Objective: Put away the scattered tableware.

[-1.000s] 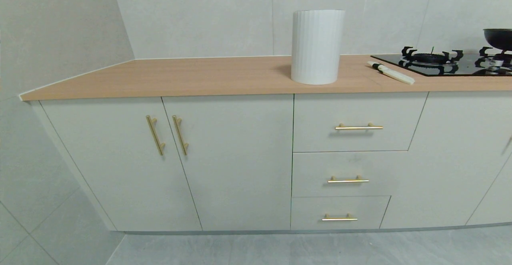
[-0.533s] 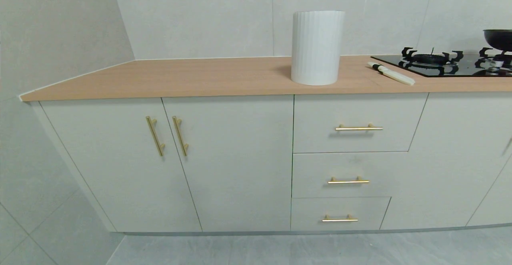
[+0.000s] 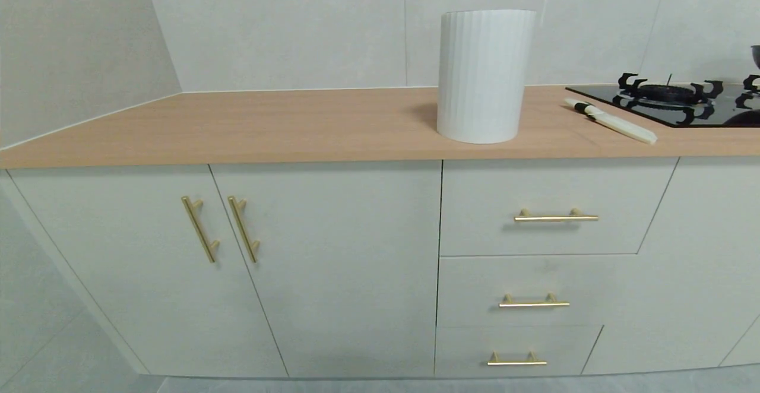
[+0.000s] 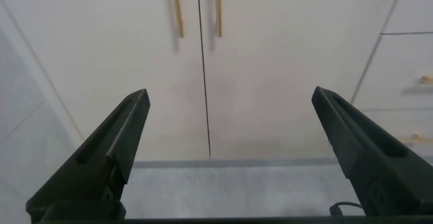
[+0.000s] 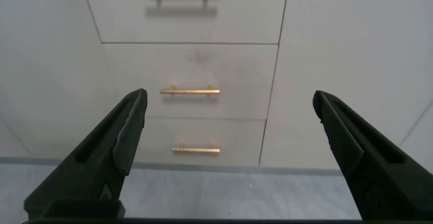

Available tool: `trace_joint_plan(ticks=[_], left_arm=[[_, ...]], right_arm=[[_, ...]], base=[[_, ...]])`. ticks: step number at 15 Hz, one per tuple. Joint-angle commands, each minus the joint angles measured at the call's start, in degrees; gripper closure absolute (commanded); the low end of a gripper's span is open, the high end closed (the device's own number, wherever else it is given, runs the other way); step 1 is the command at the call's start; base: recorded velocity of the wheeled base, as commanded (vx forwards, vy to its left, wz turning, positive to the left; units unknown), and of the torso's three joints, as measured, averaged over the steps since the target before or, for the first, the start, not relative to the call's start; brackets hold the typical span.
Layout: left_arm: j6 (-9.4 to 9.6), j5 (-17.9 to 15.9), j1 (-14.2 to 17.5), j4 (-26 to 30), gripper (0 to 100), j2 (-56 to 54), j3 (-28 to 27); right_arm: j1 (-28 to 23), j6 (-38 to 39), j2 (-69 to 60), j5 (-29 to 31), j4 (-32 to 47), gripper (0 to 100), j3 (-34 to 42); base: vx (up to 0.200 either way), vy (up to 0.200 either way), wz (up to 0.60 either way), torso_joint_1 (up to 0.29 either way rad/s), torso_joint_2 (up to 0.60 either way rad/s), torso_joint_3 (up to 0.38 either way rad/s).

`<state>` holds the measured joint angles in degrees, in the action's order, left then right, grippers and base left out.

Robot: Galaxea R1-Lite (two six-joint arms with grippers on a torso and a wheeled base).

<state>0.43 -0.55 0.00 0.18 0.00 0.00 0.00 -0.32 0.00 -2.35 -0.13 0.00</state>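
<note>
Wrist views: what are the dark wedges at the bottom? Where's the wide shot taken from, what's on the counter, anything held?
The wedges are gripper fingers, filmed by a camera on each of the robot's wrists. The left gripper is open, facing cabinet doors; the right gripper is open, facing drawers. The wide shot is from the robot's head. On the wooden counter are a white ribbed container and, toward the hob, a pale knife-like utensil. Nothing is held.

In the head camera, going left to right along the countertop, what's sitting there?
White ribbed container → knife → black burner grate
</note>
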Motion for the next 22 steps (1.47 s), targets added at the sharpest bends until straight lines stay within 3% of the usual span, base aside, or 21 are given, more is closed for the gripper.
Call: trace_joint_plan(ticks=[1, 8, 20, 22], left_arm=[[0.01, -0.07, 0.00, -0.01, 0, 0.00, 0.00], [0.01, -0.07, 0.00, -0.01, 0, 0.00, 0.00], [-0.08, 0.02, 0.00, -0.01, 0, 0.00, 0.00], [-0.08, 0.02, 0.00, -0.01, 0, 0.00, 0.00]], right_arm=[[0.00, -0.03, 0.09, -0.02, -0.04, 0, 0.00], [0.00, 0.05, 0.09, -0.02, -0.04, 0, 0.00], [0.00, 0.14, 0.00, -0.02, -0.04, 0, 0.00], [0.00, 0.05, 0.00, -0.02, -0.04, 0, 0.00]], base=[[0.200, 0.000, 0.00, 0.002, 0.01, 0.012], [0.200, 0.000, 0.00, 0.002, 0.01, 0.005], [0.000, 0.000, 0.00, 0.000, 0.00, 0.000], [0.000, -0.200, 0.00, 0.000, 0.00, 0.002]])
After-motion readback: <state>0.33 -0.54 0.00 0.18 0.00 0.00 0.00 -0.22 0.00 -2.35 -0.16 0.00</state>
